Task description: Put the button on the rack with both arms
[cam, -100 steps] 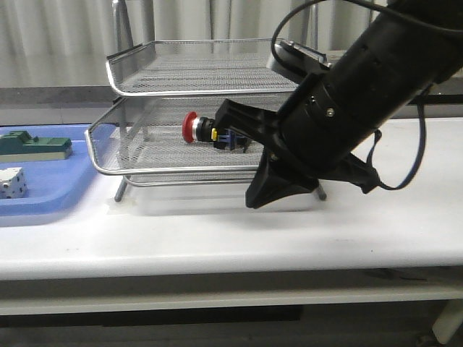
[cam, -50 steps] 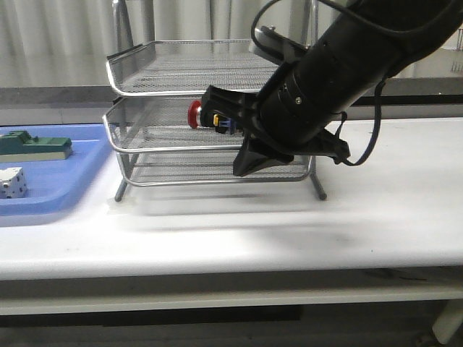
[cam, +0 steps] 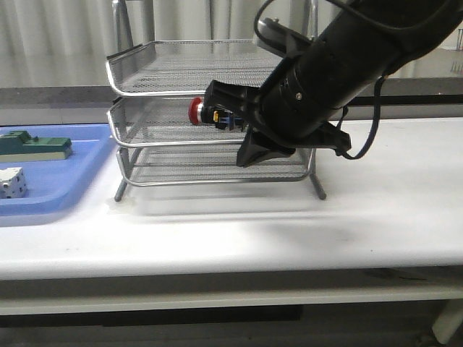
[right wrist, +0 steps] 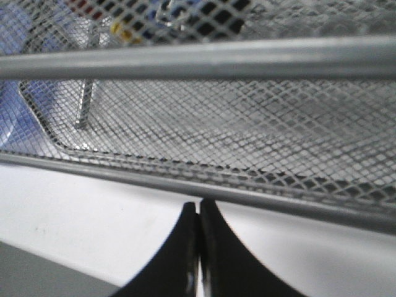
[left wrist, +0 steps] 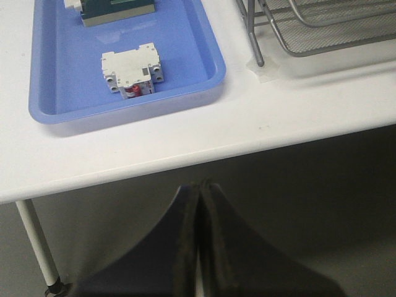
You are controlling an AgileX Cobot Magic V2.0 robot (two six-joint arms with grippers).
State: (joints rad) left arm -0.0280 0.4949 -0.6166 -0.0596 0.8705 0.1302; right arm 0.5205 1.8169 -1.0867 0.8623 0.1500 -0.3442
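- A blue tray (cam: 43,195) sits far left on the table (cam: 304,231), holding a green block (cam: 32,147) and a white block (cam: 12,182).
- The left gripper (left wrist: 199,247) hangs off the table's edge, fingers pressed together, holding nothing.
- The rack (cam: 145,79) stands mid-table; the button (cam: 210,113) lies in its middle tier.
- The right gripper (right wrist: 198,247), fingers together and empty, is just in front of the rack, its arm (cam: 347,65) hiding the rack's right side.

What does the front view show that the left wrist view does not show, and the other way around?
Only the front view shows the button lying in the middle tray of the rack, and the right arm in front of it. Only the left wrist view shows the left gripper, shut, hanging off the table's edge, and the white block's red detail. Both views share the blue tray, the green block, the rack's foot and the white table.
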